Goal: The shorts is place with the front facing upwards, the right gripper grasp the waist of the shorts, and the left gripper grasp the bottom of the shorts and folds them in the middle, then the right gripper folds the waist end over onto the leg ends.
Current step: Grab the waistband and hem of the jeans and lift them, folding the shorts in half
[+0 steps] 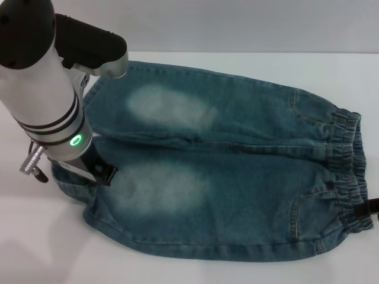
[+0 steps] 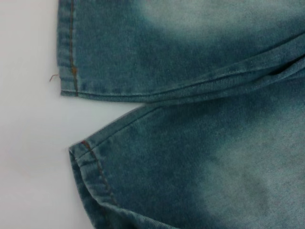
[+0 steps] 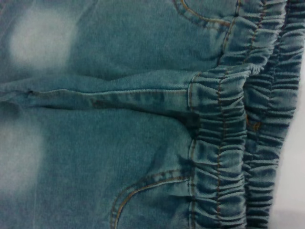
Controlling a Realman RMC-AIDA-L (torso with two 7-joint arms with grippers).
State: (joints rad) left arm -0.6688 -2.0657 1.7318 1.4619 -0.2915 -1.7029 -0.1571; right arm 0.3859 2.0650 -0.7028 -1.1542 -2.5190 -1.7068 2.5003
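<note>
The shorts (image 1: 225, 177) lie flat on the white table (image 1: 35, 248), front up, spread across the middle of the head view with the legs running toward nine o'clock and the waist (image 1: 346, 171) at three o'clock. Two pale faded patches show, one on each leg, and a stitched pocket curve sits near the waistband on the nearer leg.

The left gripper (image 1: 102, 173) hangs from its white and silver arm at about nine o'clock, its black claw down on the hem of the nearer leg, touching the denim. Whether the claw has closed on the cloth or merely rests on it I cannot tell. The left wrist view shows the two leg hems (image 2: 71, 62) with their orange stitching, parted by a wedge of bare table.

The right gripper (image 1: 368, 207) shows only as a small black tip at four o'clock, right at the edge of the waistband; how far it is open cannot be told. The right wrist view shows the puckered elastic waistband (image 3: 224, 143) and the centre seam.
</note>
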